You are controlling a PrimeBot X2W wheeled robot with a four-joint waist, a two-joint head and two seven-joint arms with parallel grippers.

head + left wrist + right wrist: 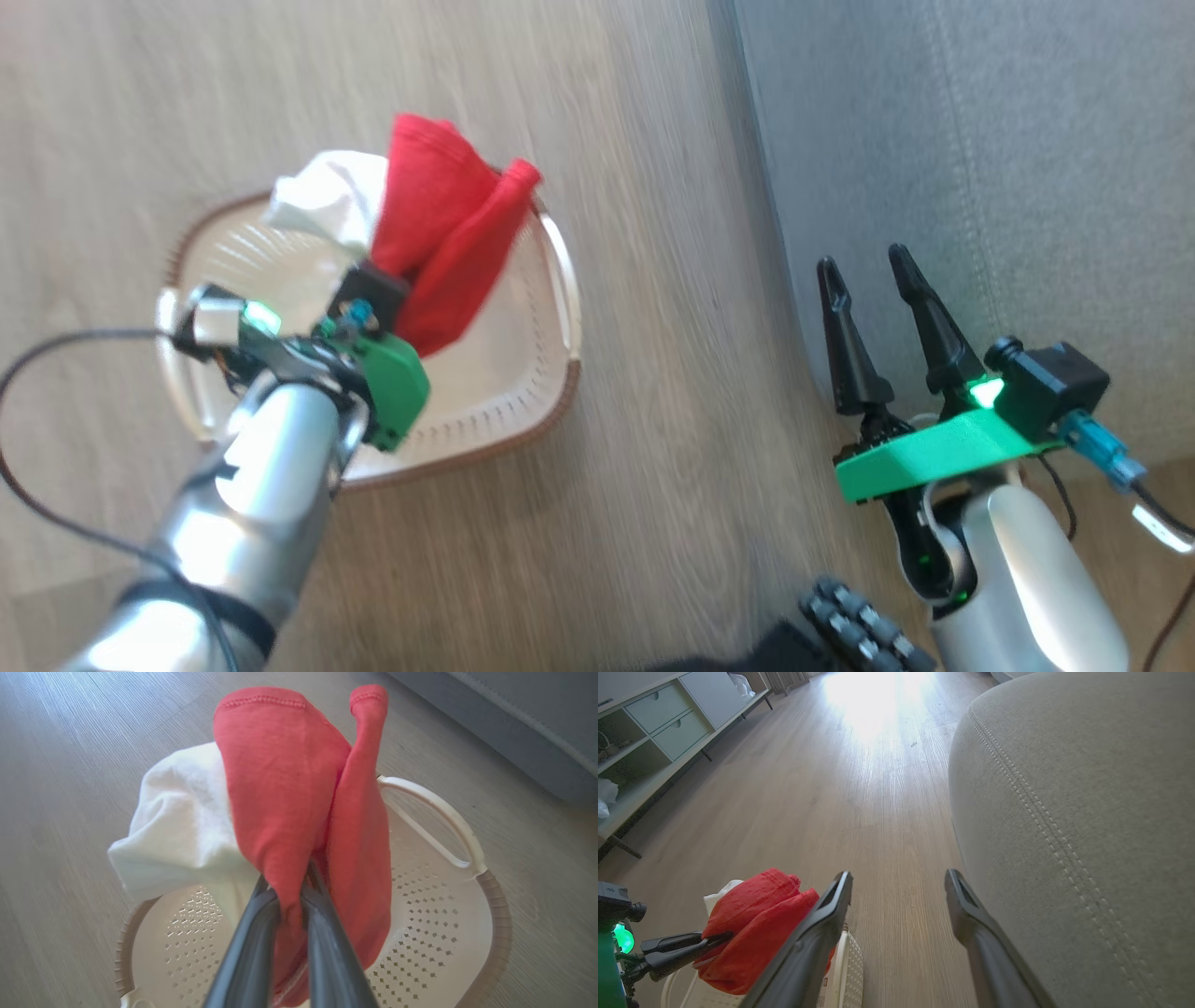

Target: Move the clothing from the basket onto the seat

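The left end effector (290,884) is closed on the red clothing (280,788) — the garment, with its white part, is held just above the basket (496,914), which stands on the wooden floor (672,373). The right end effector (864,261) is wide open and empty — just beside the grey seat (980,140).

Lighting: bright daylight. I saw glare washing the far floor (873,709); head view motion-blurred; wrist views bowed at edges.
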